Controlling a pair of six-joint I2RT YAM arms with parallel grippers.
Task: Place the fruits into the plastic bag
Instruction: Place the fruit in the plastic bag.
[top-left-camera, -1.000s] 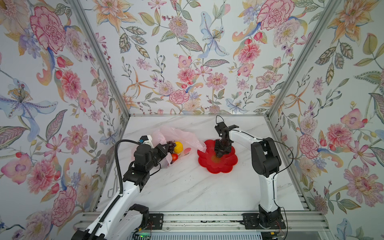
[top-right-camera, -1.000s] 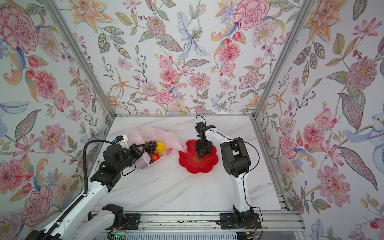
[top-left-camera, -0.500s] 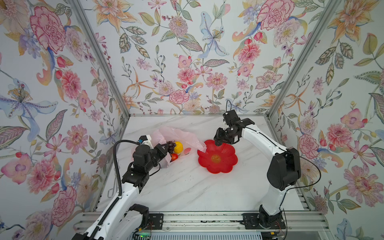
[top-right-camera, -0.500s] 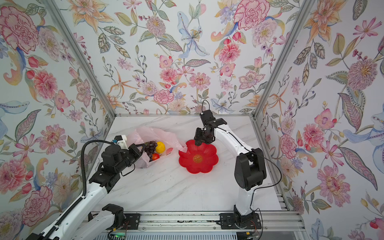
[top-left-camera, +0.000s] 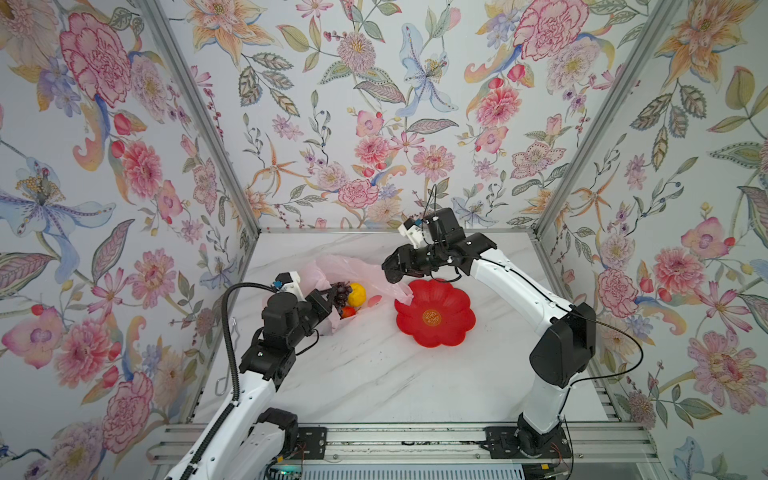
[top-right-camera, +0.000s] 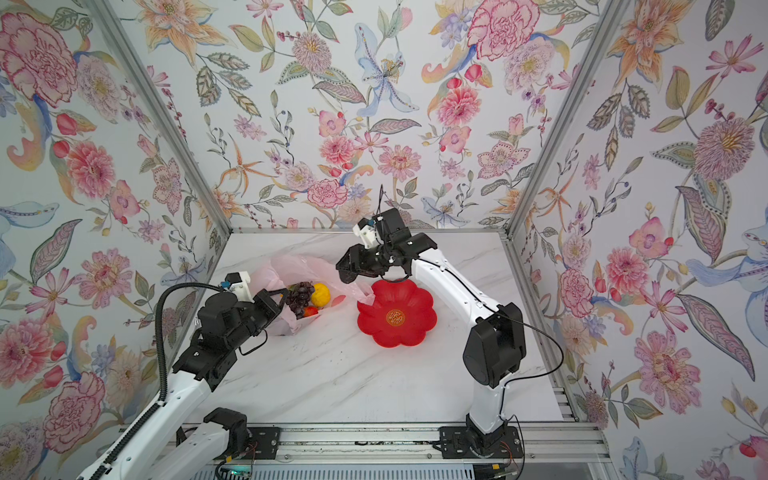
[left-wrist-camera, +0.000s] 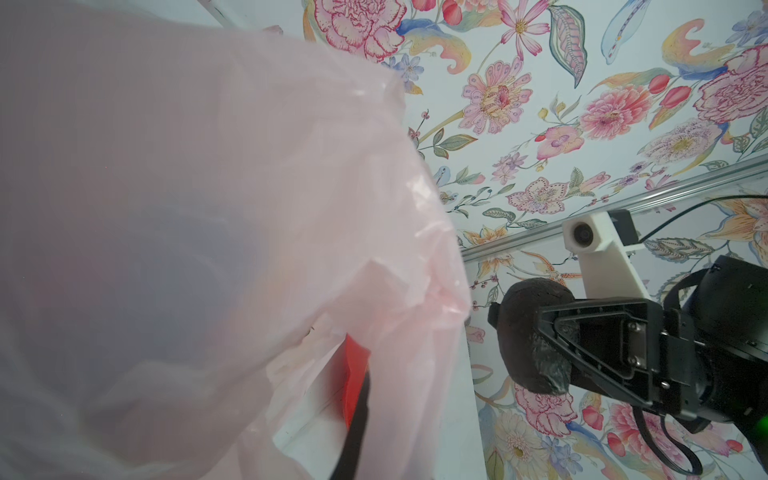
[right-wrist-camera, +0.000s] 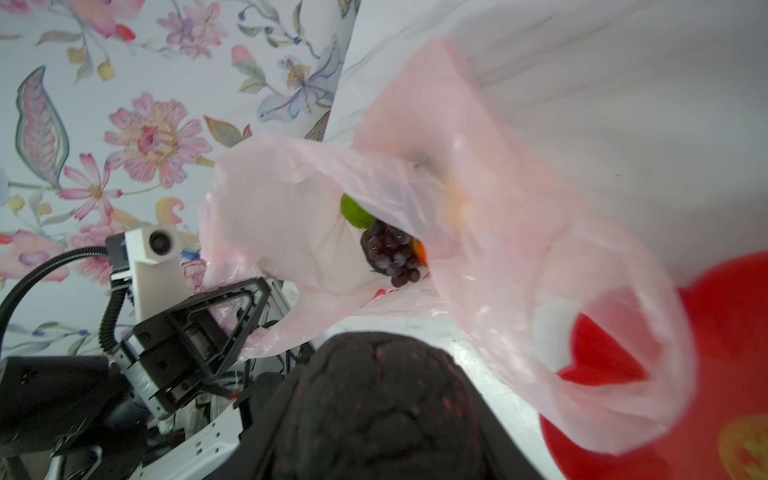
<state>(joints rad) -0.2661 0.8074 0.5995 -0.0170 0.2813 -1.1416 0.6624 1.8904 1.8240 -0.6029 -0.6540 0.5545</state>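
Tabletop of white marble carries everything, and the largest thing on it is the pink plastic bag, slumped towards the far left with its mouth facing right. The mouth stands open because the left gripper, jaws closed tight, pinches the near edge of the film and lifts it, which I judge is meant to leave a gap for fruit to pass through. Just right of the bag sits the red flower-shaped plate, and a loose handle of the bag drapes over its left rim. The plate is bare, so nothing is left on it to collect. Above the gap between plate and bag hangs the right gripper, its jaws partly closed around a dark bumpy fruit. It is held clear of the table and pointed left at the opening, seemingly lined up for a drop into the bag. Inside the bag the purple grape bunch lies nearest the left gripper. The yellow fruit touches it on the right, and a small red-orange fruit lies at the near lip. The right wrist view also shows a green round fruit tucked beside the grapes, half hidden under the film. By my reading, the dark fruit is the last one outside the bag.
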